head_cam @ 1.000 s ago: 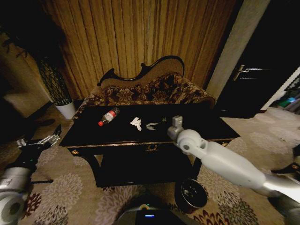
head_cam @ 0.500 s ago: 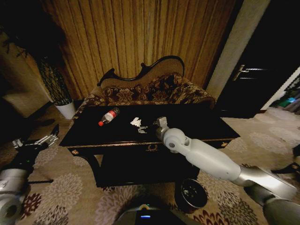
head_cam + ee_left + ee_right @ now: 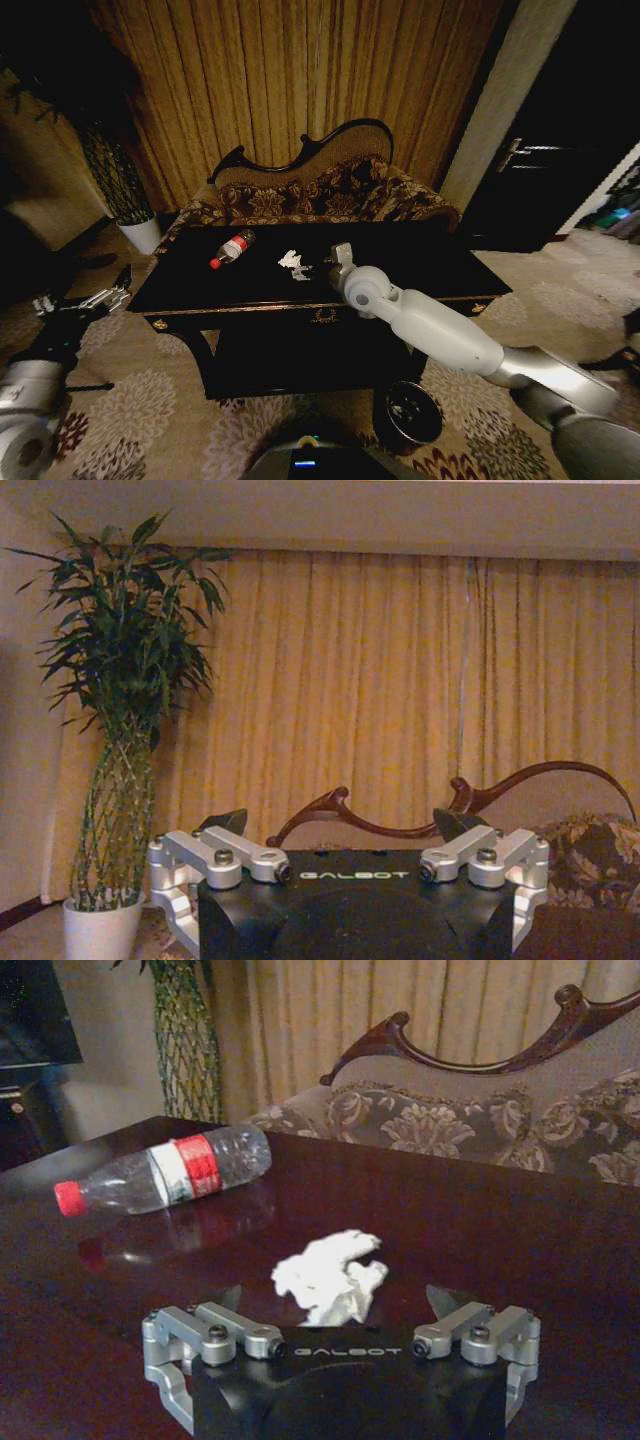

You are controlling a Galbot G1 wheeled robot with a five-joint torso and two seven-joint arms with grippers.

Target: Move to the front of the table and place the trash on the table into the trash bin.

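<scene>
Over the last second our right arm has swung in from the table's middle toward the litter, and the right gripper now hovers low over the top, just beside the paper. From the right wrist, the paper sits straight ahead between the spread fingers, jaws open and holding nothing, so we judge the reach to be nearly finished and the paper the first piece to be picked. The bottle lies on its side farther to our left, apart from the paper, its red cap pointing toward the table's front left corner; it looks untouched. The small dark wrappers we cannot make out against the black top. The bin stands on the carpet by the table's front right leg, below the right arm, with something pale inside that we cannot identify. Our left gripper hangs off the table's left end over the carpet, fingers open and empty, pointing at the plant and sofa; it has barely shifted. All the trash we can see is still on the table, so the task remains at its first pick.
</scene>
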